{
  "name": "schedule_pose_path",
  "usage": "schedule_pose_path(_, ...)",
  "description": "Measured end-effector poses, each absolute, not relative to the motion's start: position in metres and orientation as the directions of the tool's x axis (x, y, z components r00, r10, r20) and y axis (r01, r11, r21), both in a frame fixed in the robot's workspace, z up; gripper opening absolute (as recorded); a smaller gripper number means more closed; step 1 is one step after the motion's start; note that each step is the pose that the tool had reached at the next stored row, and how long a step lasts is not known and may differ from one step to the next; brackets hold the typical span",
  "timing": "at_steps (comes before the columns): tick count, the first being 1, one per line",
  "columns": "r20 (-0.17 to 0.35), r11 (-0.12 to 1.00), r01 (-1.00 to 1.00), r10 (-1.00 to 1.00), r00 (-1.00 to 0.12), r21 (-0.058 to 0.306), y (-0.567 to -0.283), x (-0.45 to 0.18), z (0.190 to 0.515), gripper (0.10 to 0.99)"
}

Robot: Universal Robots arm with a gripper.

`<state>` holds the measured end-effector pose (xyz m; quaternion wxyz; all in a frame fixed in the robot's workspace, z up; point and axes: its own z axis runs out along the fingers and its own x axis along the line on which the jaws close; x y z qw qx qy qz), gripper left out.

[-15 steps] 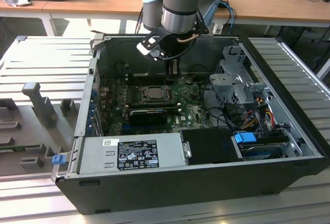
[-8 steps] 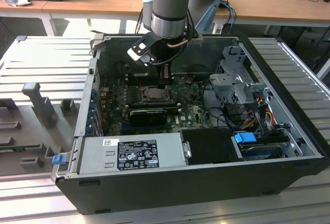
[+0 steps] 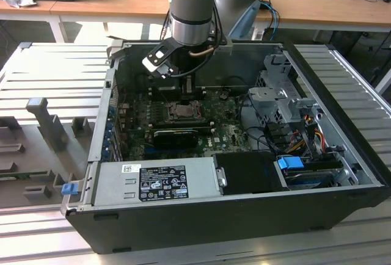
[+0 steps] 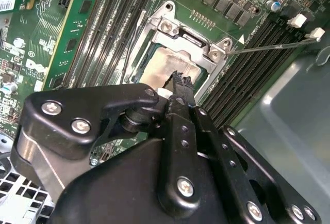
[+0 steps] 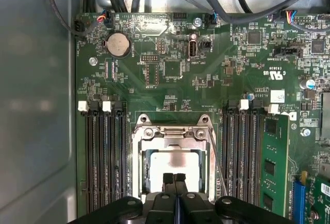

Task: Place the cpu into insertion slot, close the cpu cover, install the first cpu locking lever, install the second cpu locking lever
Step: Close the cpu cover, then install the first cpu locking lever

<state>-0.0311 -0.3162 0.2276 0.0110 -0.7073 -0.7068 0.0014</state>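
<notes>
Gripper [image 5: 174, 180] fingers are pressed together with nothing between them, their tips poised directly over the small flat square cpu [image 5: 172, 159] with its pale silvery face. The cpu sits right beneath the tips in the square dark-framed insertion slot [image 3: 182, 112] of the green motherboard [image 5: 180, 79]. Around it lies the thin grey metal cpu cover [image 5: 172, 134], folded down flat. Beside the fingertips, a thin wire locking lever [image 4: 273, 44] juts outward over the black memory slots [image 4: 258, 64].
</notes>
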Motion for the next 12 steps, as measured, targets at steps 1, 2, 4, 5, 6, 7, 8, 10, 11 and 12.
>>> schedule_pose_path(1, 0.014, -0.001, 1.000, 1.000, 0.001, -0.018, -0.3162, -0.0312, 0.2276, 0.106)
schedule_pose_path(2, 0.014, -0.001, 1.000, 1.000, 0.001, -0.018, -0.3162, -0.0312, 0.2276, 0.106)
schedule_pose_path(4, 0.013, -0.001, 1.000, 1.000, 0.001, -0.018, -0.3162, -0.0312, 0.2290, 0.106)
schedule_pose_path(5, 0.014, -0.001, 1.000, 1.000, 0.001, -0.017, -0.3161, -0.0312, 0.2300, 0.106)
schedule_pose_path(6, 0.014, -0.001, 1.000, 1.000, 0.001, -0.018, -0.3162, -0.0313, 0.2305, 0.106)
schedule_pose_path(7, 0.013, -0.001, 1.000, 1.000, 0.001, -0.018, -0.3162, -0.0313, 0.2314, 0.106)
schedule_pose_path(8, 0.014, -0.001, 1.000, 1.000, 0.001, -0.018, -0.3162, -0.0313, 0.2325, 0.106)
schedule_pose_path(10, 0.014, -0.001, 1.000, 1.000, 0.001, -0.017, -0.3161, -0.0312, 0.2336, 0.106)
schedule_pose_path(11, 0.014, -0.001, 1.000, 1.000, 0.001, -0.018, -0.3162, -0.0313, 0.2343, 0.106)
schedule_pose_path(12, 0.013, -0.001, 1.000, 1.000, 0.001, -0.018, -0.3162, -0.0313, 0.2352, 0.106)
